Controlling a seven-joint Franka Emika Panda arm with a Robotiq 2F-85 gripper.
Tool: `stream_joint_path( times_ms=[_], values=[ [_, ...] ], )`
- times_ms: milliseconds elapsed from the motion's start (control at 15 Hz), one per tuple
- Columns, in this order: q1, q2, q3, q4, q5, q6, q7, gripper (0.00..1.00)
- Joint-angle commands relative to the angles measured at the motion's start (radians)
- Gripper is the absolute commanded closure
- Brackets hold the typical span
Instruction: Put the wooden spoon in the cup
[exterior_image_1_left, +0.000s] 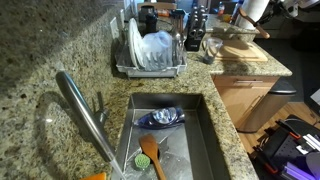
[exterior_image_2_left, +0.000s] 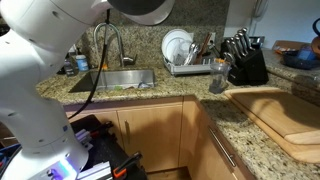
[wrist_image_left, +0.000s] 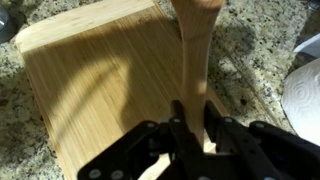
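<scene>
wrist view: the pale cutting board (wrist_image_left: 90, 90) lies on the speckled counter (wrist_image_left: 270, 40), filling 9 o'clock to centre. the wooden spoon (wrist_image_left: 193, 60) runs from 6 to 12 o'clock over the board's right part, its lower end pinched between the dark fingers (wrist_image_left: 178, 128). in an exterior view, the grey cup (exterior_image_2_left: 218, 76) stands on the counter just beside the knife block (exterior_image_2_left: 245, 62), at its 9 o'clock.

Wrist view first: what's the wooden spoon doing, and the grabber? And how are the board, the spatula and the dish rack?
wooden spoon: gripped by its handle, over the cutting board.
gripper: shut on the wooden spoon.
cutting board: lying flat on the counter.
spatula: lying in the sink.
dish rack: holding plates on edge.
</scene>
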Motion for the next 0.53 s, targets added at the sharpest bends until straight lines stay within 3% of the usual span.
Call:
stream_joint_path(
  times_ms=[0,67,467],
  values=[
    [-0.002,-0.006,0.001,-0.007,0.001,0.000,-0.005,0.75],
    [-0.003,-0.007,0.001,-0.011,0.001,0.001,-0.009,0.94],
    [0.062,-0.144,0.116,-0.077,0.105,0.118,-0.152,0.94]
  ],
)
